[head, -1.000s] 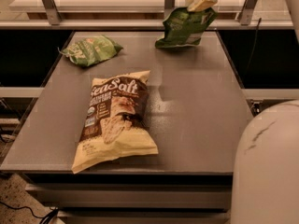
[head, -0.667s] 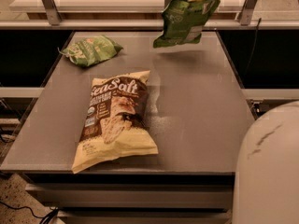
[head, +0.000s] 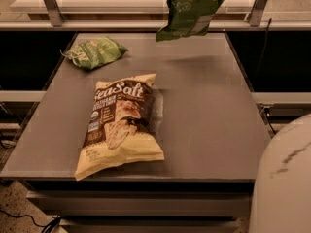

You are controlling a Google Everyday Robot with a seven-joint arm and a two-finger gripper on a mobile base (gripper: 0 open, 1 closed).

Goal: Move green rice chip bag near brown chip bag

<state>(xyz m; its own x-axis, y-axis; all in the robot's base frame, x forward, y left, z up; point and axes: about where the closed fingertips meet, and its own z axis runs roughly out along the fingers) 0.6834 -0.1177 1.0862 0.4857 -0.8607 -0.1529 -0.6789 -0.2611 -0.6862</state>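
The gripper sits out of sight above the view's top edge, but it is shut and holds the green rice chip bag. Directly beneath it the green rice chip bag (head: 192, 11) hangs in the air, clear of the grey table (head: 209, 115). Well below the gripper and nearer the camera, the brown chip bag (head: 121, 123) lies flat, apart from the hanging bag. A paler green bag (head: 95, 52) rests further toward the view's left
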